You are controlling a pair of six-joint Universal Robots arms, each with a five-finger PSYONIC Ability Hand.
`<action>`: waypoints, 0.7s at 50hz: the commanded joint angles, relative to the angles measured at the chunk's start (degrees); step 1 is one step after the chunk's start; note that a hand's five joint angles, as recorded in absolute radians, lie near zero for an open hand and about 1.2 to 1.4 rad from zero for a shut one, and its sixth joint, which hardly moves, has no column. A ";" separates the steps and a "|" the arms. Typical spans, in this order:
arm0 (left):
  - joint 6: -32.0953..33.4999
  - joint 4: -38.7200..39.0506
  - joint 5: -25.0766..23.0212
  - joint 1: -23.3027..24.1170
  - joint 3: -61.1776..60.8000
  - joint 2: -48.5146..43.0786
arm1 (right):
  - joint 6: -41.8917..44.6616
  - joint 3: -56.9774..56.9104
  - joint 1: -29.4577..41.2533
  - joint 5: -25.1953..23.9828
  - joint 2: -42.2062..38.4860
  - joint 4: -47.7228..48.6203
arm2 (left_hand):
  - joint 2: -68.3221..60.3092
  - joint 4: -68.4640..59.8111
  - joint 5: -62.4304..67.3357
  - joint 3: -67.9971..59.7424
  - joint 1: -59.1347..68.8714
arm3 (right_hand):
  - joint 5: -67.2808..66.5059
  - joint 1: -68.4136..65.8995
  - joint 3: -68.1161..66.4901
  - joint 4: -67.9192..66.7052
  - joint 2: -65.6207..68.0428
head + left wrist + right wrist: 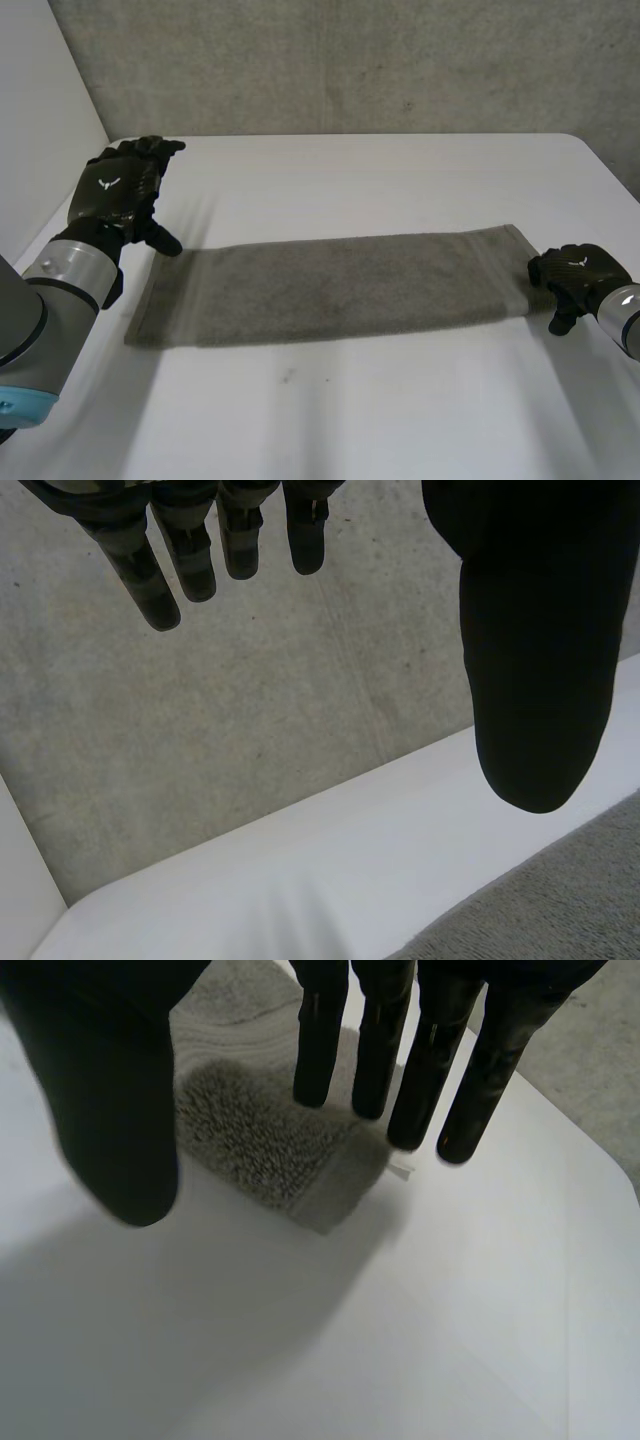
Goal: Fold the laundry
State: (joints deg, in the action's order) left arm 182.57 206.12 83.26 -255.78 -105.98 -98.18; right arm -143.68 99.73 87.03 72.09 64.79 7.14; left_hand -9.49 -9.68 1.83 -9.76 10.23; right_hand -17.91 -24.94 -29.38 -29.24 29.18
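Nearest me is bare white surface (pixel 350 400). Past it a grey towel (pixel 330 285), already folded into a long strip, lies flat, stretching between my two hands.

My right robot hand (pixel 572 272) hovers at the strip's end, fingers straight and thumb spread, released, with the towel's corner beneath its fingertips and nothing gripped. My left robot hand (pixel 115 190) is lifted above and just beyond the opposite end, also relaxed and empty. Farthest off is a rough grey wall (pixel 350 60).

Risks, as I judge them: if my right fingers close on the top layer alone, the earlier fold could peel apart. With my left hand off the cloth, a pull could drag the whole strip and leave the ends uneven.

Each hand's back bears a small white winged emblem (pixel 108 183), without words. A tiny white tab (pixel 402 1167) at the corner is unreadable.
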 commanded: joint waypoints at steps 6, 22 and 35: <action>-0.02 -0.02 -0.03 0.11 -0.10 -1.22 | 0.60 -0.94 -0.46 0.42 -3.27 4.55 | -0.51 -0.32 -1.83 -0.24 -0.23 | -31.80 -34.76 -30.33 -30.46 30.52; -0.11 -0.02 -0.03 0.37 -0.63 -0.96 | 2.36 -4.46 -6.44 12.28 -2.22 8.15 | -0.51 -0.32 -1.83 -0.24 -0.23 | -52.09 -55.06 -50.62 -50.76 50.82; -0.11 -0.02 -0.03 0.54 -0.80 -0.34 | 1.65 -6.03 2.93 3.86 8.50 8.68 | -0.51 -0.32 -1.83 -0.24 -0.23 | -52.09 -55.06 -50.62 -50.76 50.82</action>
State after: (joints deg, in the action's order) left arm 182.46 206.10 83.23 -255.33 -106.75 -98.74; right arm -141.25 94.57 79.14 82.85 67.38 15.67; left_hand -9.46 -9.68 1.83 -9.76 10.23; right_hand -55.87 -54.03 -67.62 -68.19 67.27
